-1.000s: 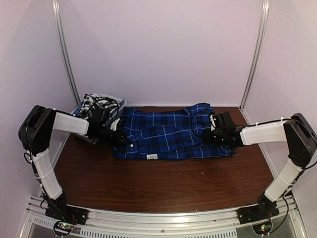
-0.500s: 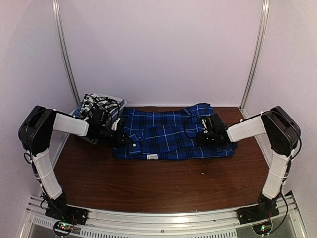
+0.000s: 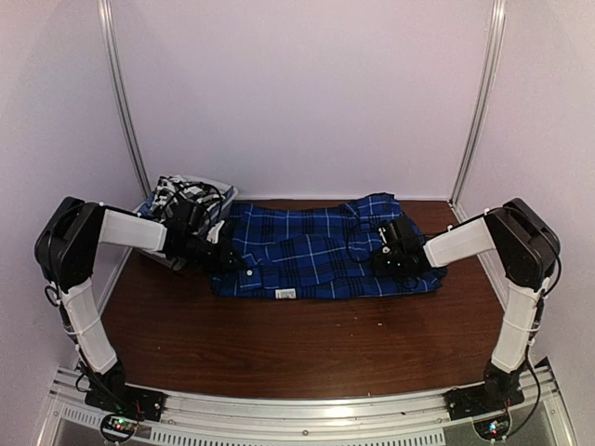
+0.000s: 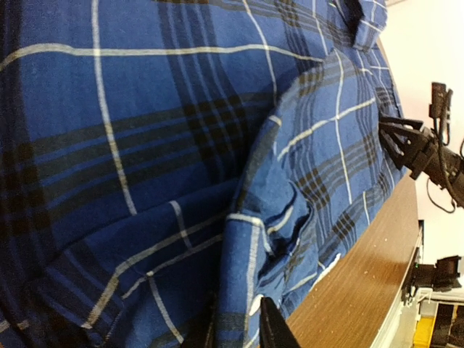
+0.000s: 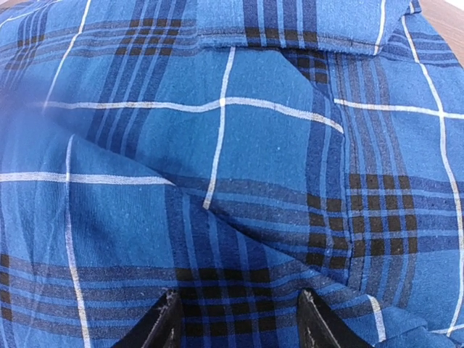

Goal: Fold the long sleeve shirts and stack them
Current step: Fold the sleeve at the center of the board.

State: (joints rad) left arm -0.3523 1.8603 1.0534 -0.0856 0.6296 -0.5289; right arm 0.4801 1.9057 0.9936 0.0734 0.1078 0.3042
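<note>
Right gripper (image 5: 243, 322): parted, down on blue plaid shirt (image 3: 307, 246), pinching nothing. Left gripper (image 4: 239, 332): at shirt's left edge, cannot tell whether clamped.

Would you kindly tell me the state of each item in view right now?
blue plaid shirt: laid out flat, partly folded.
checked shirt: bunched up in the basket, unfolded.
basket: holding the checked shirt.
left hand: low on the blue shirt, grip unclear.
right hand: open over the blue shirt.

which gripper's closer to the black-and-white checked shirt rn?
Left. The left gripper is at the left edge of the blue shirt, close beside the black-and-white checked shirt; the right gripper is over the blue shirt's opposite end.
</note>
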